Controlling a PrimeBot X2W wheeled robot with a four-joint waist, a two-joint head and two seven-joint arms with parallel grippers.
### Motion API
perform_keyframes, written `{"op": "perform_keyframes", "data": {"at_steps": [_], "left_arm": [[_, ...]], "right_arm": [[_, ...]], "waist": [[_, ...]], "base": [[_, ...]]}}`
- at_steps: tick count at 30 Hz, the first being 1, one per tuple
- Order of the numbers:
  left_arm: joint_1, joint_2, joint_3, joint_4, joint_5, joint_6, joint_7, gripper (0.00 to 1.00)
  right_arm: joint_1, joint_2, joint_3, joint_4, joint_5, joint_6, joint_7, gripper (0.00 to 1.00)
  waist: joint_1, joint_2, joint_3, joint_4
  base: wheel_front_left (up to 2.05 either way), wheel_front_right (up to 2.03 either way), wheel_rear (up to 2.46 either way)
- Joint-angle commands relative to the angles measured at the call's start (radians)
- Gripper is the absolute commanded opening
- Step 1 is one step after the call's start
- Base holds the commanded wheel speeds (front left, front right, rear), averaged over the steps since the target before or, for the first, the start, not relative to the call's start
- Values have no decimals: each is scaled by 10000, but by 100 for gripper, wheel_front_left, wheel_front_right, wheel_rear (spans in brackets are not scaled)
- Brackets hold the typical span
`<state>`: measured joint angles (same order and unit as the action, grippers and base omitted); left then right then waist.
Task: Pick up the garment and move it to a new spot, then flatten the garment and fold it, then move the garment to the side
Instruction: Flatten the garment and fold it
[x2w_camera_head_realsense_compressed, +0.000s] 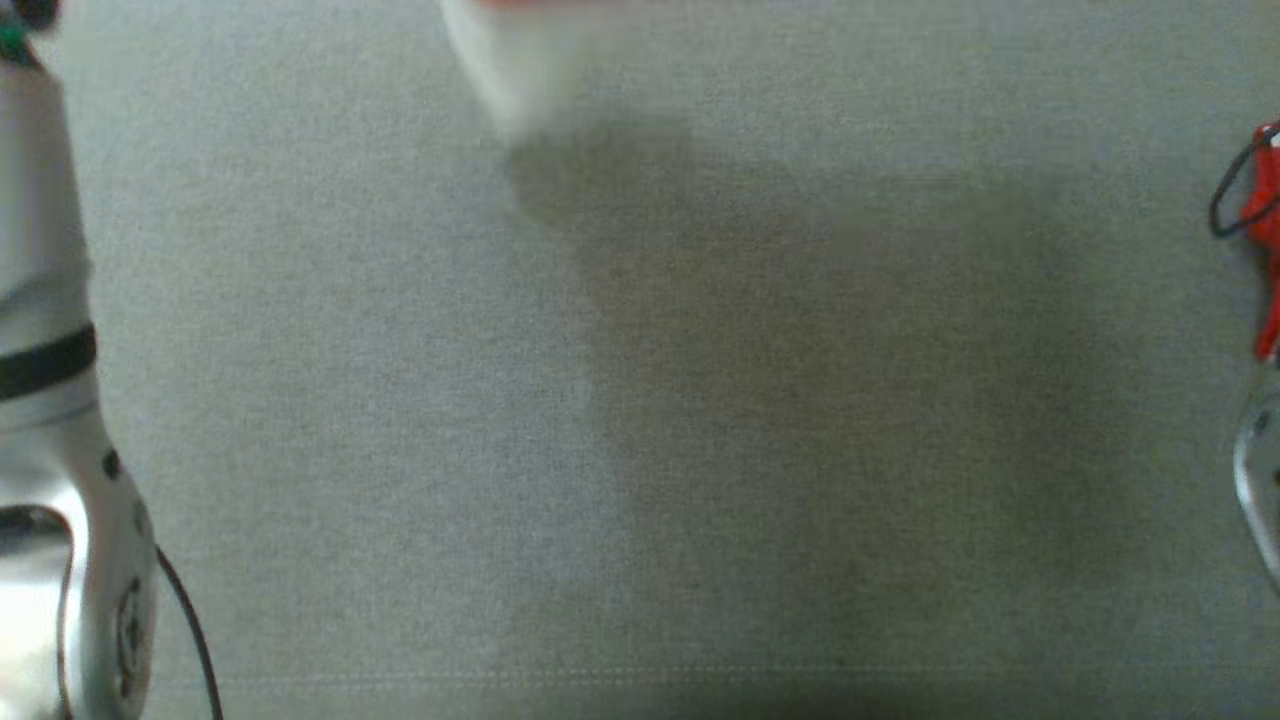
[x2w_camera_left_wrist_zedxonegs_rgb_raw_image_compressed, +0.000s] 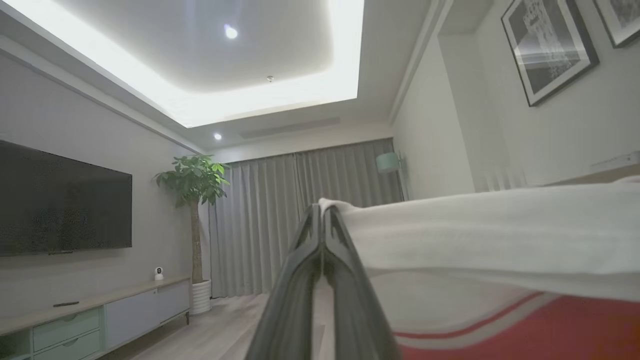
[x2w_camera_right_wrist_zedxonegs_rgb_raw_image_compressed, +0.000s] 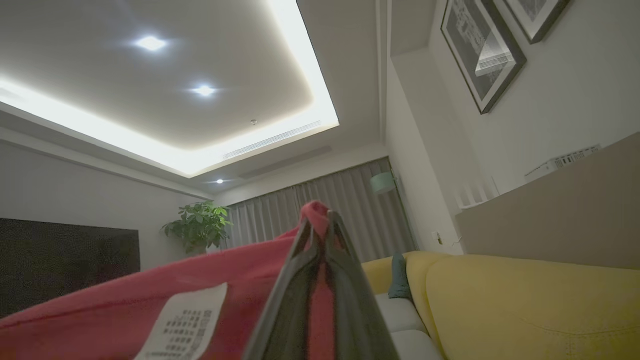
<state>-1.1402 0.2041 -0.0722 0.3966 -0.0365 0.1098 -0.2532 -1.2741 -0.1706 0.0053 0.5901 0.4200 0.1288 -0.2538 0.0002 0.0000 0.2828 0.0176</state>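
Head view looks straight down, close, probably onto grey fabric (x2w_camera_head_realsense_compressed: 400, 400); 2 wrist views tilt upward, sharing curtains (x2w_camera_left_wrist_zedxonegs_rgb_raw_image_compressed: 260, 225).

1. Garment (x2w_camera_left_wrist_zedxonegs_rgb_raw_image_compressed: 475, 235): white cloth, red panel w/ white stripe below it. Spans centre to right edge of left wrist view, pulled fairly taut. White corner pinched in left gripper (x2w_camera_left_wrist_zedxonegs_rgb_raw_image_compressed: 324, 212).
2. Right wrist view: red part runs lower left to centre, white printed label (x2w_camera_right_wrist_zedxonegs_rgb_raw_image_compressed: 187, 320) facing cam. Red edge nipped in right gripper (x2w_camera_right_wrist_zedxonegs_rgb_raw_image_compressed: 320, 220).
3. Head view: blurred white bit, top centre.
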Motion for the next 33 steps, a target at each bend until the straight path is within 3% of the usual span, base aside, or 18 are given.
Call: {"op": "perform_keyframes", "data": {"at_steps": [1, 5, 12, 17, 27, 33], "left_arm": [[-360, 426, 398, -413, 38, 171, -60, 0], [519, 139, 442, -312, -260, 113, -80, 0], [3735, -776, 667, 341, -1068, -239, -83, 0], [6326, -1401, 662, 1081, -1699, -474, -84, 0], [9656, -1535, 144, 1172, -3200, -102, -85, 0], [10924, -1537, 237, 991, -2950, -94, -85, 0]], "right_arm": [[-286, -10, -168, -169, -141, 19, -65, 0], [462, -94, -194, 459, -255, 19, -75, 0], [2953, 14, 949, 1453, 530, 19, -78, 0], [5083, 236, 2000, 1785, 1890, 19, 106, 0], [8301, 316, 3160, 1631, 3459, 19, 452, 0], [9419, 523, 3476, 1884, 3684, 19, 554, 0]], "waist": [[-2, 0, 58, 65], [-2, 0, 72, 166], [-2, 0, -345, 292], [-2, 0, -748, 259], [-2, 0, -1999, 115], [-2, 0, -2606, 92]], "base": [[0, 0, 0], [0, 0, 0], [0, 0, 0], [0, 0, 0], [0, 0, 0], [0, 0, 0]]}}
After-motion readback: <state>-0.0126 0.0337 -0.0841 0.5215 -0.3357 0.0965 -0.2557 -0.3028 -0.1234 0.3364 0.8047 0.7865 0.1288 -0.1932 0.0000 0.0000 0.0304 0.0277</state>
